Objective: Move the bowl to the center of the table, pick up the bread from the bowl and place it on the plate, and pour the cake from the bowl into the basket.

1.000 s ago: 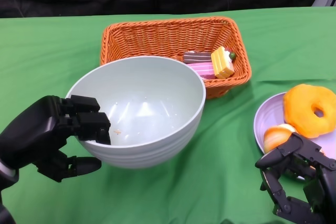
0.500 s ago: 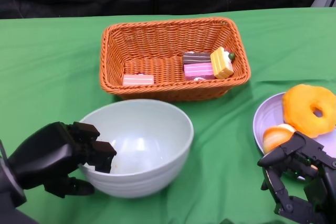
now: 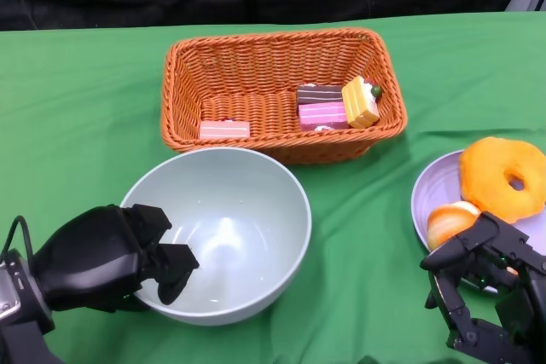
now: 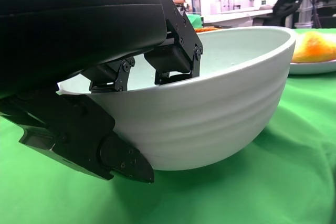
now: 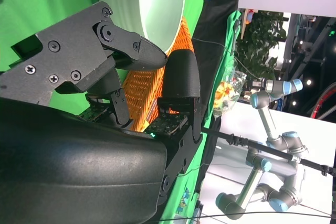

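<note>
On the green table [image 3: 77, 100], left hand [image 3: 107, 257] grips upright bowl [image 3: 230, 219] rim, mouth up; right hand [image 3: 486, 283] closed, holding nothing

No readable text or labels anywhere

Left hand [image 3: 111, 257] clamped closed; right hand [image 3: 490, 291] closed, holding nothing.

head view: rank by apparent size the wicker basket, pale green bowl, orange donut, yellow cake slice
Largest to smallest as they appear:
1. Orange wicker basket
2. Pale green bowl, close behind; it sits nearer the camera, so its true size against the basket is unsure
3. Orange ring donut
4. Yellow cake slice
</note>
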`<action>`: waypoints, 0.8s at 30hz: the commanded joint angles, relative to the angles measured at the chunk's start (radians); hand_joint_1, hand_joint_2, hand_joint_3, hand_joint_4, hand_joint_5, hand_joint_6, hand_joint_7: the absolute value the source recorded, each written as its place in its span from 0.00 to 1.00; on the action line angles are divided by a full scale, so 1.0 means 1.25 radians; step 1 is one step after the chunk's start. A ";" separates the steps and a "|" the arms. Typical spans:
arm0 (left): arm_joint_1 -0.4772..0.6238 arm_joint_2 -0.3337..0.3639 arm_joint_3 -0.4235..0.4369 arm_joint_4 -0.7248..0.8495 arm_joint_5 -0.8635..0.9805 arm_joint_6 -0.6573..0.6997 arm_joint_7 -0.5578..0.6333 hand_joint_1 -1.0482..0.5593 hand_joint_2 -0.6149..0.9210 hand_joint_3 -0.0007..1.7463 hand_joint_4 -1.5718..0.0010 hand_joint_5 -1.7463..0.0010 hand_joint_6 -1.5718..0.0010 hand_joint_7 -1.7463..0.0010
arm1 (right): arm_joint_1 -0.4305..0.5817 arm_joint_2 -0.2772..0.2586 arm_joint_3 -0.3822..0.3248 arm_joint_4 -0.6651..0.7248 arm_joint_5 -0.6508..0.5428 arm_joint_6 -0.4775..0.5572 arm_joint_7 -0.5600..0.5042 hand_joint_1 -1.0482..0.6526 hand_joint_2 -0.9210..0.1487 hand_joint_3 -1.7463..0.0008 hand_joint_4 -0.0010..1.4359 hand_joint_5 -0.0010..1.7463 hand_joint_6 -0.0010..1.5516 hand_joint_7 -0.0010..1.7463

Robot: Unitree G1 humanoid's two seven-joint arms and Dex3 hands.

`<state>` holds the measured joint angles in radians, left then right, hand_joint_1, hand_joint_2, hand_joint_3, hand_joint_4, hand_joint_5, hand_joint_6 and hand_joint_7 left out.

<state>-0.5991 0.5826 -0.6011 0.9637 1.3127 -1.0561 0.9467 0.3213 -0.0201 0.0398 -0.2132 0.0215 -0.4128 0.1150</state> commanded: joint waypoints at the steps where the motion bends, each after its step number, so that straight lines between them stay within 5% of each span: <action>1: -0.021 0.031 -0.024 0.012 -0.056 -0.061 -0.029 0.51 0.95 0.01 0.47 0.32 0.41 0.66 | 0.004 -0.005 -0.007 -0.011 0.008 0.007 -0.003 0.55 0.30 0.46 0.47 0.93 0.41 0.79; 3: -0.028 0.038 -0.026 0.024 -0.104 -0.108 -0.079 0.39 0.99 0.01 0.47 0.66 0.41 0.91 | 0.003 -0.006 -0.007 -0.011 0.008 0.008 -0.002 0.55 0.30 0.46 0.47 0.93 0.41 0.79; 5: -0.032 0.041 -0.018 0.040 -0.166 -0.150 -0.149 0.23 1.00 0.03 0.52 0.86 0.51 0.98 | 0.001 -0.007 -0.008 -0.009 0.007 0.007 -0.002 0.55 0.31 0.46 0.47 0.93 0.41 0.80; 9: -0.052 0.027 -0.003 0.131 -0.352 -0.254 -0.376 0.04 1.00 0.13 0.72 0.98 0.71 1.00 | -0.002 -0.009 -0.010 -0.004 0.007 0.004 0.000 0.54 0.31 0.45 0.47 0.93 0.41 0.80; 13: -0.123 -0.064 0.093 0.429 -0.533 -0.395 -0.721 0.00 1.00 0.19 0.89 1.00 0.85 1.00 | -0.002 -0.008 -0.010 -0.003 0.005 0.006 -0.002 0.54 0.32 0.44 0.48 0.93 0.41 0.80; 16: -0.189 -0.120 0.347 0.643 -0.553 -0.387 -1.004 0.00 1.00 0.28 0.93 1.00 0.89 1.00 | -0.002 -0.009 -0.010 0.001 0.002 -0.001 -0.002 0.55 0.32 0.44 0.48 0.93 0.41 0.79; 20: -0.254 -0.135 0.698 0.789 -0.666 -0.208 -1.428 0.00 1.00 0.39 0.89 0.98 0.91 0.99 | -0.001 -0.010 -0.009 -0.001 0.003 0.002 -0.001 0.55 0.31 0.45 0.47 0.93 0.41 0.79; 22: -0.276 -0.131 0.849 0.839 -0.753 -0.076 -1.573 0.05 1.00 0.32 0.83 0.96 0.87 0.98 | 0.001 -0.009 -0.007 -0.004 0.007 0.005 0.001 0.55 0.31 0.45 0.47 0.93 0.41 0.80; 24: -0.288 -0.121 0.952 0.890 -0.809 0.003 -1.616 0.21 1.00 0.19 0.69 0.91 0.75 0.95 | 0.002 -0.009 -0.006 -0.007 0.008 0.008 0.001 0.56 0.31 0.45 0.47 0.93 0.40 0.80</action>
<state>-0.8608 0.4060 0.1345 1.8398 0.5433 -1.3384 -0.6353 0.3170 -0.0195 0.0451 -0.2162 0.0211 -0.4105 0.1172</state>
